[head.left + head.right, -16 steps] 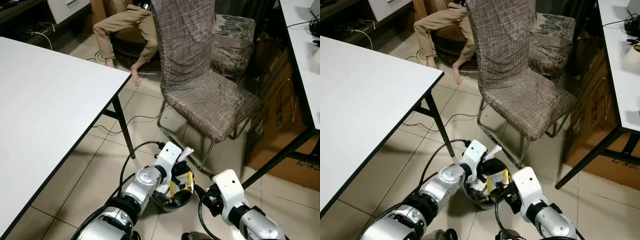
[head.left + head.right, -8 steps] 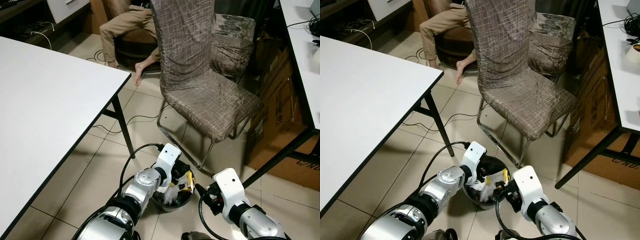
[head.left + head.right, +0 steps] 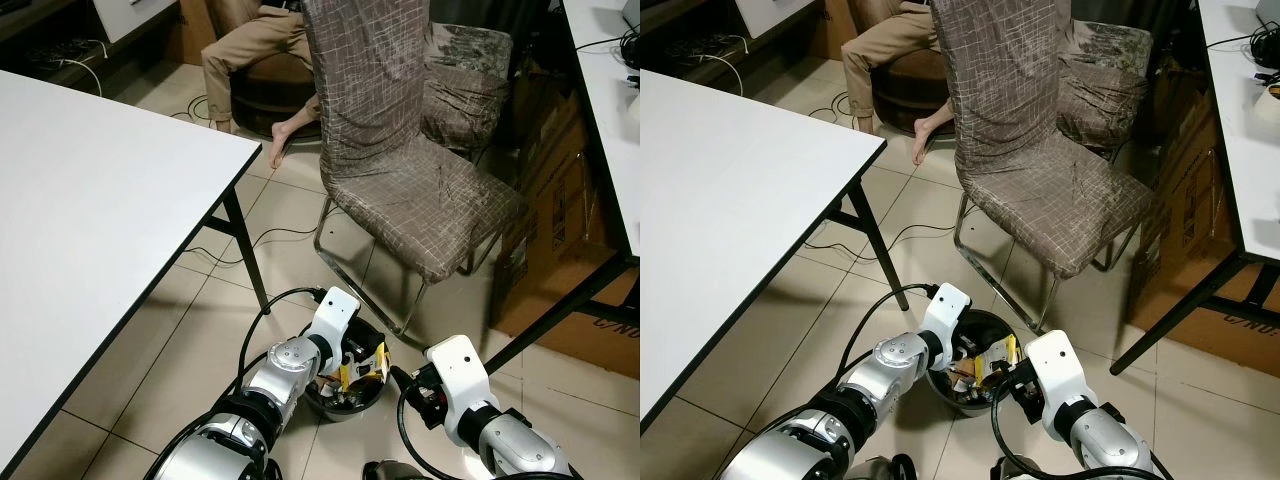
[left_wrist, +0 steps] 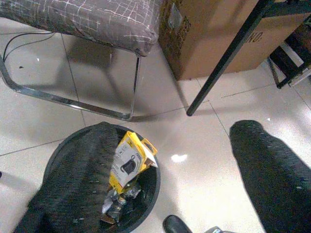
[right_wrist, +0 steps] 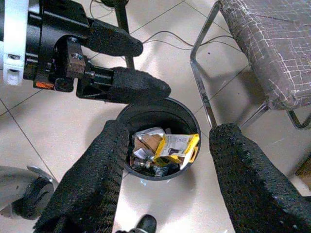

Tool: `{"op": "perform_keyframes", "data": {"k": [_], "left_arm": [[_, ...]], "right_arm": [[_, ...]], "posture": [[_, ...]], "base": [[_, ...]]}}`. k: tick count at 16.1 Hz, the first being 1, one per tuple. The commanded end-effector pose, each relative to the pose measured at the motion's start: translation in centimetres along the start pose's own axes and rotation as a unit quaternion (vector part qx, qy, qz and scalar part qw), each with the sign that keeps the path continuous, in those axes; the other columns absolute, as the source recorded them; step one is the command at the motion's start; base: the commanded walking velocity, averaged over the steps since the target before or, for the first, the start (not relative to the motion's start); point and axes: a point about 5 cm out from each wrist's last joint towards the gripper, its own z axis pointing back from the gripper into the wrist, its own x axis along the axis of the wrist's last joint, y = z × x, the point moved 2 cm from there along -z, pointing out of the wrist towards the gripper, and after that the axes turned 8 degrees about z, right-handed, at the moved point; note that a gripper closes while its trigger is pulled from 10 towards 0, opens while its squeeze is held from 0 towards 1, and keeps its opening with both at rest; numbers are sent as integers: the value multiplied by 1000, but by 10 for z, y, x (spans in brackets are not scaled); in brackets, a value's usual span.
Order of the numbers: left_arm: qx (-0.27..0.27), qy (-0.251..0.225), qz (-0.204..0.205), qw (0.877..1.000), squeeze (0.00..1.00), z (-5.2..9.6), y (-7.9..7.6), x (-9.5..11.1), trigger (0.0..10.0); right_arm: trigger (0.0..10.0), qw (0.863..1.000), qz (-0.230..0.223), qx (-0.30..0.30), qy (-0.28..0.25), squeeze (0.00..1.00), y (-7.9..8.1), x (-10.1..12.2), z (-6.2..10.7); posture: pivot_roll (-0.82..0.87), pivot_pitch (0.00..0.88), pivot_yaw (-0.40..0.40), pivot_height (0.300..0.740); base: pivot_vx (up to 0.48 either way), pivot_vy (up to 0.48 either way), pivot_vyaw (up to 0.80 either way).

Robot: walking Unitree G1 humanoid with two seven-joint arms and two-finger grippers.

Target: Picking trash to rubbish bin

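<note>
Both your claws hang over the black rubbish bin [image 5: 160, 141] on the tiled floor.

Going left to right: the white table [image 3: 90, 210], then your left claw [image 5: 129, 65], fingers spread wide and holding nothing, at the bin's rim. The bin holds trash, with a yellow package [image 4: 127, 160] on top. Your right claw [image 5: 165, 179] hangs above it, also wide and empty. Behind the bin stands a grey chair [image 3: 400, 170]; a seated person's legs [image 3: 255, 55] show beyond it.
</note>
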Motion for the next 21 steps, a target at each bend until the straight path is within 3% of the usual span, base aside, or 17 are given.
{"op": "perform_keyframes", "data": {"k": [1,8,9,11,14,15,19,21], "left_arm": [[-18,-6,-2,1000,1000,-5,-10,5,10000],[-18,-6,-2,1000,1000,-5,-10,5,10000],[54,-40,5,998,0,19,24,-6,10000],[143,-74,-12,987,0,64,64,-21,10000],[115,-60,-37,991,0,49,54,-13,10000],[117,-65,-37,990,0,50,53,-10,10000],[142,-71,-19,987,0,60,56,-13,10000],[183,-62,3,981,0,75,65,-32,10000]], "right_arm": [[10000,1000,5,-4,1,0,-1,2,3],[10000,1000,5,-4,1,0,-1,2,3],[10000,999,-4,-50,-4,0,-17,-7,-17],[10000,994,-28,-108,-14,0,-37,-21,-42],[10000,995,-31,-98,-16,0,-36,-21,-37],[10000,994,-30,-100,-20,0,-36,-23,-38],[10000,993,-26,-113,-27,0,-38,-30,-44],[10000,991,-36,-130,-12,0,-36,-38,-47]], "posture": [[-314,141,35,740],[-314,141,35,740],[-177,5,-31,740],[-183,9,-21,740],[-208,8,-11,740],[-206,7,-13,740],[-199,8,-18,740],[-187,17,-31,740]], "base": [[0,0,0],[0,0,0],[0,0,0],[0,0,0],[0,0,0],[0,0,0],[0,0,0],[0,0,0]]}}
